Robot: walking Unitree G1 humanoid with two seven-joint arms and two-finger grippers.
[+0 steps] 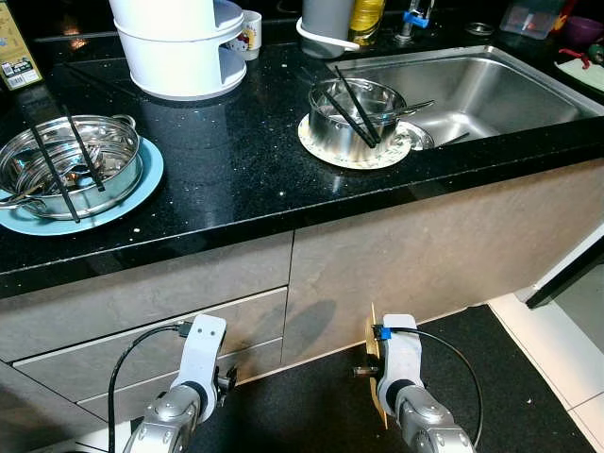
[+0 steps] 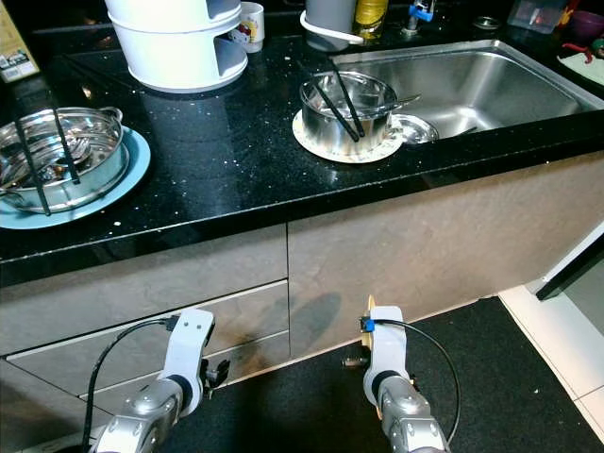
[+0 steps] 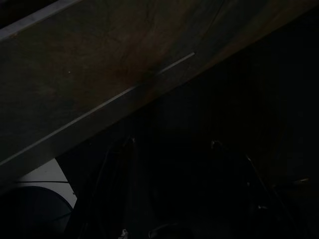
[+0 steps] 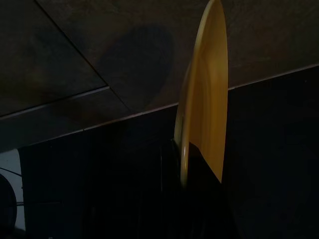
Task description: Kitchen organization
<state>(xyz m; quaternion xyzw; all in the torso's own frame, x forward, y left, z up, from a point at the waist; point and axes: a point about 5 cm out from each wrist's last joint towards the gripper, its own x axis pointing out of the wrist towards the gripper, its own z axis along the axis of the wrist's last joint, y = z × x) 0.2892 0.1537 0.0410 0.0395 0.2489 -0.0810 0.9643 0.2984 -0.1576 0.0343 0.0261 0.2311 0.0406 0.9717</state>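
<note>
Yellow plate, held edge-on, was clamped between the fingers of the right gripper, low before the grey cabinet fronts and above the dark floor mat. Left gripper hung idle beside it near the drawers; its view was too dark to tell whether its fingers stood apart or together. Black speckled counter above: at its near left edge, a steel pot on a blue plate, black chopsticks resting across it. Beside the sink's near left corner, a steel bowl on a pale plate, with chopsticks. Far edge: a white tiered container, a mug and a grey vessel.
</note>
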